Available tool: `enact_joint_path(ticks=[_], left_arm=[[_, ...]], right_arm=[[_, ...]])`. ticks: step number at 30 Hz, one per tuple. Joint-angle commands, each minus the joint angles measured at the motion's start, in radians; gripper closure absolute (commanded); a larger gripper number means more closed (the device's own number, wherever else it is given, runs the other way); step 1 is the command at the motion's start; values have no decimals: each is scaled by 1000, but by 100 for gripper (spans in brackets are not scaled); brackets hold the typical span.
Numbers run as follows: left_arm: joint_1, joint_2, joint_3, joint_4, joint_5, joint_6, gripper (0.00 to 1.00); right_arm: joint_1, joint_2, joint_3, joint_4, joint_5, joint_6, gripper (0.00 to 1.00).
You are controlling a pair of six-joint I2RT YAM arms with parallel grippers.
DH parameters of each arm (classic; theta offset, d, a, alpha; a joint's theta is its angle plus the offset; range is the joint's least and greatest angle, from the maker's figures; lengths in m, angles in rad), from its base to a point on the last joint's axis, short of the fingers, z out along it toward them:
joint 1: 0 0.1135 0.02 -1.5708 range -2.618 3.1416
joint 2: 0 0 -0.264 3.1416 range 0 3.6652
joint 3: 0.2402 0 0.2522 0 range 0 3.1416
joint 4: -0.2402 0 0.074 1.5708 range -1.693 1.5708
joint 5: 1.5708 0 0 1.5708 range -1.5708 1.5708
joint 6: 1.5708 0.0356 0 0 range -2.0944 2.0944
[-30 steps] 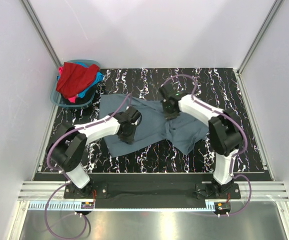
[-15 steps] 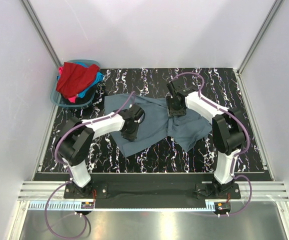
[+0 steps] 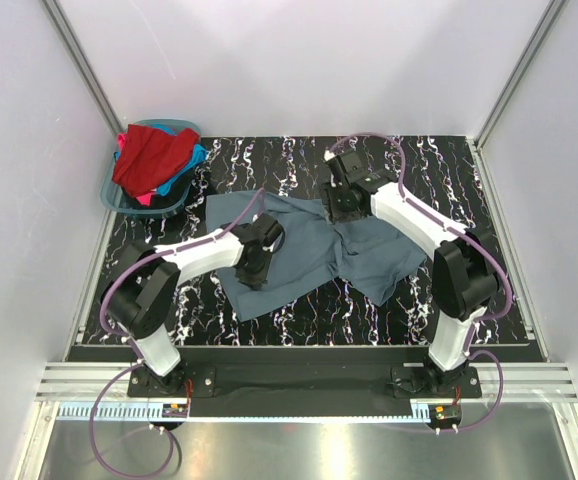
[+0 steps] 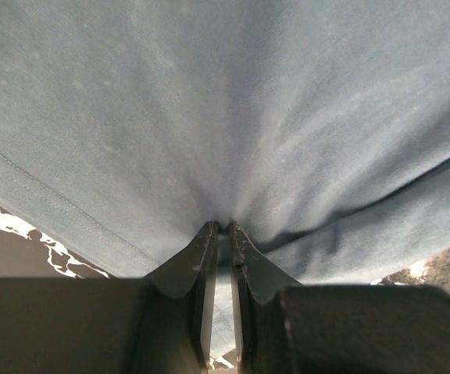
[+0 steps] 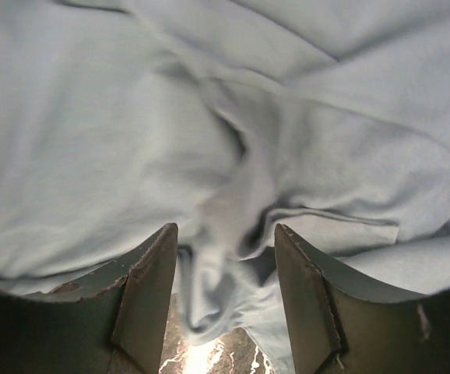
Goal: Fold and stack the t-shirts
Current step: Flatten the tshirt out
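Note:
A slate grey-blue t-shirt [image 3: 304,248] lies rumpled across the middle of the black marbled table [image 3: 299,165]. My left gripper [image 4: 223,227] is shut on a pinch of its cloth [image 4: 233,125] near the hem, at the shirt's left part [image 3: 252,262]. My right gripper [image 5: 225,234] stands open over the shirt's far edge [image 3: 339,200], with a loose bunched fold [image 5: 225,234] lying between its fingers. More t-shirts, red [image 3: 151,157], bright blue and pink, are piled in a basket at the back left.
The teal-blue plastic basket [image 3: 115,197] sits at the table's back left corner. White walls with metal rails close in the table on three sides. Bare table surface shows right of the shirt [image 3: 469,240] and along the near edge.
My right gripper has opened and let go of the cloth, shifting toward the shirt's far edge. My left gripper stays shut on the shirt and has dragged its part slightly.

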Motion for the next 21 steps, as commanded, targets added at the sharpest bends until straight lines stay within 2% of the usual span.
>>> enact_joint_path(ticks=[1,7,14,18,21], left_arm=[[1,-23,59,-20,18,9,83],[9,-39,88,-40,11,16,82],[26,-58,75,-49,12,13,82],[40,-64,69,-47,15,19,82],[52,-73,67,-49,17,19,82]], right_arm=[[51,-39,51,53,14,-77,40],[103,38,81,48,77,-79,40],[116,112,116,-36,265,-68,40],[116,122,93,-35,247,-64,41],[116,136,98,-36,250,-51,45]])
